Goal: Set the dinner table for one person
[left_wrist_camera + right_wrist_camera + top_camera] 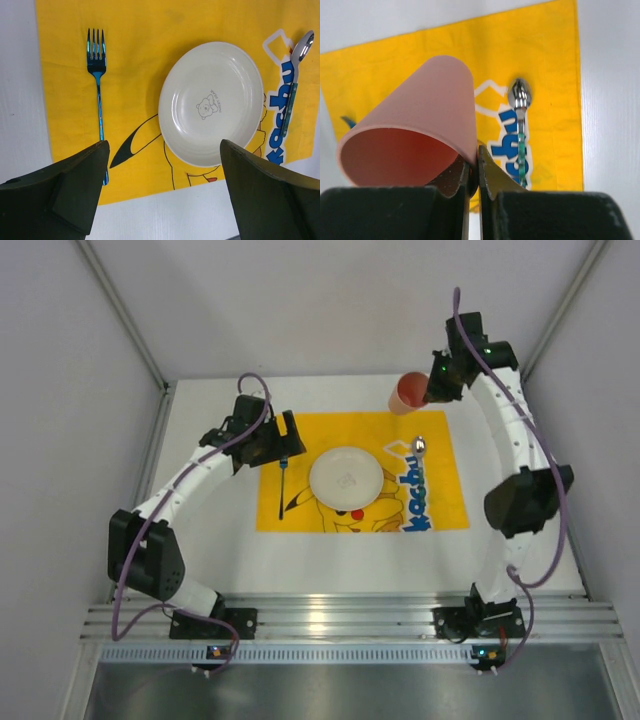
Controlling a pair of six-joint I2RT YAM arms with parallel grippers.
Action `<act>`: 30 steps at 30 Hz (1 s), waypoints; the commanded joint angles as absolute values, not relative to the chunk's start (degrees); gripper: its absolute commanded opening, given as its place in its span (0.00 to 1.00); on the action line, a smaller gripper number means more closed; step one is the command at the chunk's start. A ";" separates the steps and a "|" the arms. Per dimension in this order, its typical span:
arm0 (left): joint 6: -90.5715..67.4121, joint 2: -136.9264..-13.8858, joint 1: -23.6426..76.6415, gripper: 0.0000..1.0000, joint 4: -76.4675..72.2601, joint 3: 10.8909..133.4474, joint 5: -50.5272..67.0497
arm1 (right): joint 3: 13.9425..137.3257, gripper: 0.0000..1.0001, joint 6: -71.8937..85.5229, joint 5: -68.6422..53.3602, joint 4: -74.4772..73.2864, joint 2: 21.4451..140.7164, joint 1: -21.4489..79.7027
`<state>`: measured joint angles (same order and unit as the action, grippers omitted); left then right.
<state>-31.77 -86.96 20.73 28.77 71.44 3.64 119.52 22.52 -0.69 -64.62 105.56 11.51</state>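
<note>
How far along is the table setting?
Done: white plate centred on the yellow mat, blue fork on its left, spoon on its right. In hand: right jaws shut on the pink cup at its rim, cup tilted near the mat's far right corner. Left: set the cup upright and release. Left jaws open, holding nothing.

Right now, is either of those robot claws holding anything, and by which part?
The right gripper pinches the pink cup by its rim, one finger inside and one outside. The left gripper is open and holds nothing.
</note>
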 commanded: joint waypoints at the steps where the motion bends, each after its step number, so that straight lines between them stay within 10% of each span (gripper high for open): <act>1: -31.20 -82.80 20.92 0.97 29.09 71.37 4.39 | 130.32 0.00 22.67 2.20 -66.79 116.78 10.46; 12: -31.64 -80.42 20.83 0.98 29.27 69.08 3.17 | 138.08 0.00 26.89 3.60 -70.05 130.16 10.46; 19: -31.82 -81.56 20.83 0.98 28.48 69.25 3.51 | 138.43 0.43 26.89 2.37 -69.26 130.96 10.46; 30: -29.18 -83.23 20.31 0.99 30.58 73.65 0.53 | 142.12 0.66 24.53 -4.22 -59.26 120.98 10.37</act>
